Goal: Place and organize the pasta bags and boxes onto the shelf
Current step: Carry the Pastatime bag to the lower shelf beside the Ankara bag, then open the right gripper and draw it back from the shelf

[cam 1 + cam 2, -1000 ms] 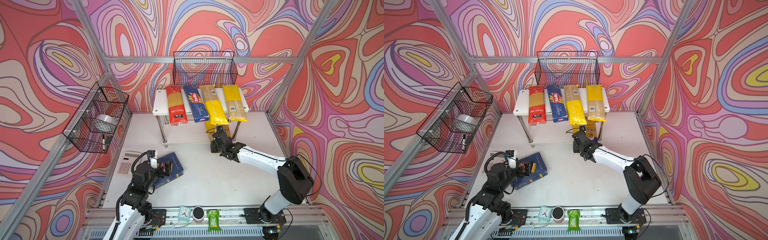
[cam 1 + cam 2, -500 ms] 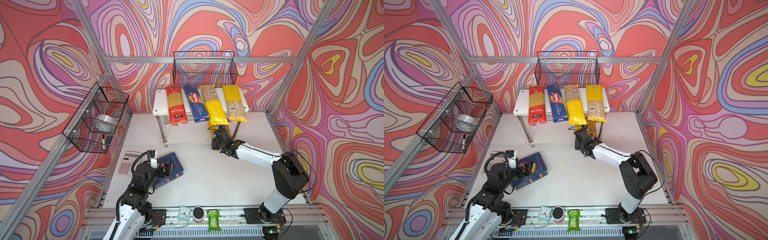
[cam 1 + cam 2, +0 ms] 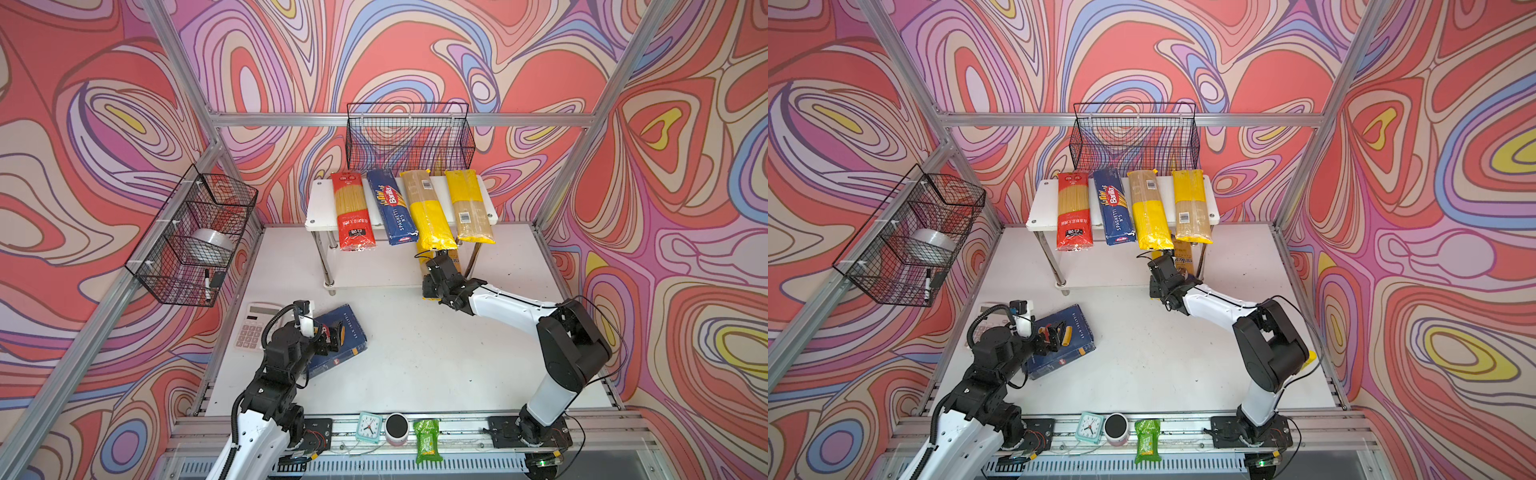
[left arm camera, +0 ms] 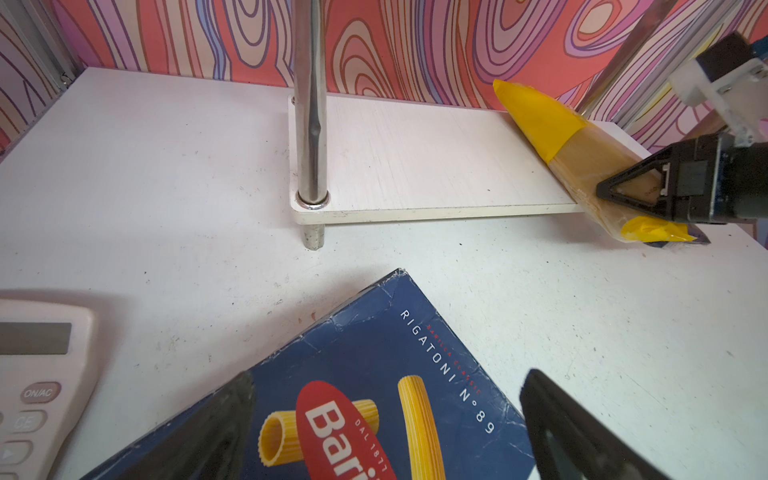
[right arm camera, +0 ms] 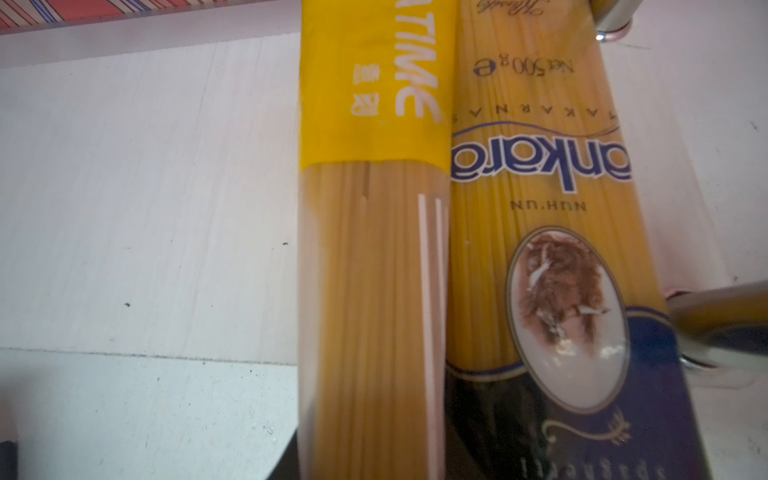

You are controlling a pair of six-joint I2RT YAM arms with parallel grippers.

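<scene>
Right gripper [image 3: 435, 266] reaches low toward 12 o'clock at Pastatime bag [image 5: 374, 249] on shelf [image 3: 320, 210] lower board; grip not discernible. Walls [image 3: 104, 124] swirl-patterned, table [image 3: 415, 365] white. Top board hides most of that bag; four packs [image 3: 428, 216] lie on it. Left gripper [image 3: 332, 332] spread open above rigatoni box [image 4: 365, 345], 8 o'clock.

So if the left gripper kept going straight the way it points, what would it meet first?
Probably the rigatoni box: the open left gripper tilts down over its printed face, and the box lies straight ahead in the left wrist view. I cannot tell how near contact is.
</scene>
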